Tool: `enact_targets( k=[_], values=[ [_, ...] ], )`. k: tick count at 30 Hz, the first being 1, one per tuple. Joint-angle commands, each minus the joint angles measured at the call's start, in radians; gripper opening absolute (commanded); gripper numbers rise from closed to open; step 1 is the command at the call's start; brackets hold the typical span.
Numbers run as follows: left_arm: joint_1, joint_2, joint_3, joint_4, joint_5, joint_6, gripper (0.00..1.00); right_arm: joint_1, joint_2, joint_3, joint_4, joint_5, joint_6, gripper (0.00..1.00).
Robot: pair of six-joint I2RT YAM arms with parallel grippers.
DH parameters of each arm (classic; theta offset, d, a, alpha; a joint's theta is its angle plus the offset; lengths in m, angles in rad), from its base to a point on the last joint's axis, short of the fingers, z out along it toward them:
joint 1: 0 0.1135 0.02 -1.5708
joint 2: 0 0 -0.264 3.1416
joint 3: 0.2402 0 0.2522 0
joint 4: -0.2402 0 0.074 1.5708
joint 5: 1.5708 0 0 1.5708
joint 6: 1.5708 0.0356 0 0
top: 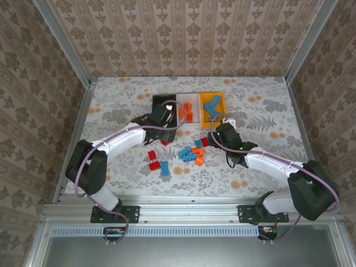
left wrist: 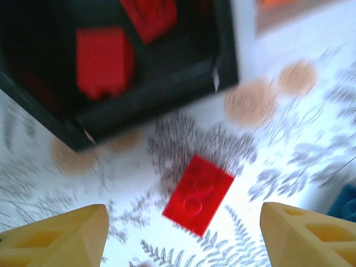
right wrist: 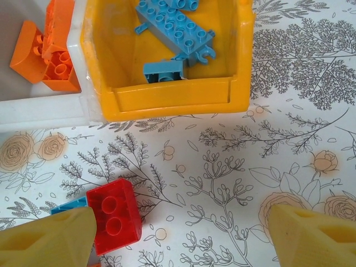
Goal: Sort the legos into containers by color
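Red lego [left wrist: 198,194] on table [left wrist: 289,139], just outside black bin's [left wrist: 167,94] near wall | dead ahead of left gripper [left wrist: 183,214], long axis diagonal to jaws | jaws wide, empty | likely needs wrist turn

No readable text, label, brand, number or sign appears on anything here.

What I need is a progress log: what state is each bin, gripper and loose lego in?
black bin: holding red bricks
white bin: holding orange bricks
yellow bin: holding blue bricks
left gripper: open, empty, above a red brick on the table
right gripper: open, empty
loose legos: unsorted on the table
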Motion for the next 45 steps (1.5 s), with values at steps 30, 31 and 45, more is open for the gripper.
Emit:
enact_targets(
  k=[30,31,45],
  values=[
    [-0.077,0.155,-0.027,0.146,-0.092,0.073,0.33,0.003,-0.007,0.015,-0.018,-0.002,-0.003,0.83],
    [-0.079,0.145,-0.025,0.137,-0.096,0.064,0.32,0.003,-0.008,0.015,-0.019,-0.001,-0.003,0.83],
    [0.119,0.282,0.555,-0.192,-0.123,-0.041,0.22,0.003,0.000,0.017,-0.018,0.010,-0.003,0.82]
  ],
)
